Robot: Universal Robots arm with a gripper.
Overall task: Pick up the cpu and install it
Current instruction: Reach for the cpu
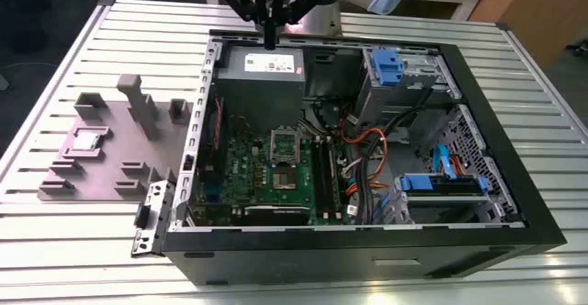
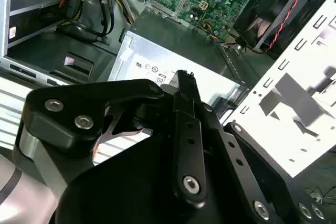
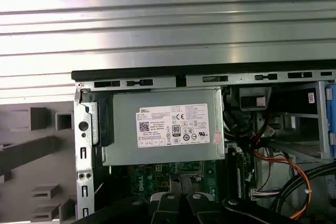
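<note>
Cpu (image 1: 87,142) lies on the grey fixture (image 1: 103,175), tool (image 1: 270,42) well apart.

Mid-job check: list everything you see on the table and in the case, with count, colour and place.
cpu: one, silvery-grey, on the fixture, outside the case.
fixture: one, grey, on the table at the exterior view's left.
computer case: one, black, open, mid-table.
motherboard: one, green, inside the case.
socket frame: one, silver, on the motherboard.
power supply box: one, grey with white label, inside the case.
drive caddies: two, blue, at the case's exterior-view right.
cables: several, orange, red, black, beside the motherboard.
table: one, silver, slatted.
gripper: one, black, shut, empty, over the case edge by the power supply box.
</note>
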